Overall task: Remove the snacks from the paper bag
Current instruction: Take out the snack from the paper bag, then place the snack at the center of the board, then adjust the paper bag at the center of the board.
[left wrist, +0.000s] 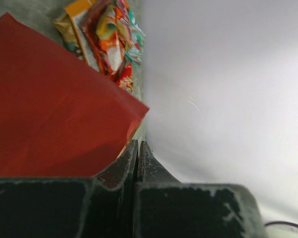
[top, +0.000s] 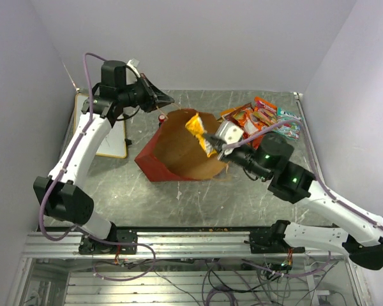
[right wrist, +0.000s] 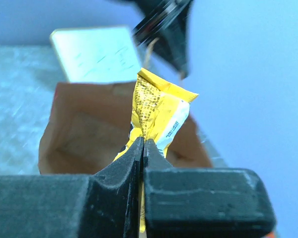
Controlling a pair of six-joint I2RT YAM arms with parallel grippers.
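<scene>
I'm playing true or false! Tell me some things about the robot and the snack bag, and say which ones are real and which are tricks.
1. The right gripper is pinching a yellow packet. True.
2. The paper bag is blue outside. False: it is red outside and brown inside.
3. A pile of packets lies on the table, outside the bag. True.
4. The left gripper is wide open. False: its fingers are shut, on the bag's thin handle.
</scene>
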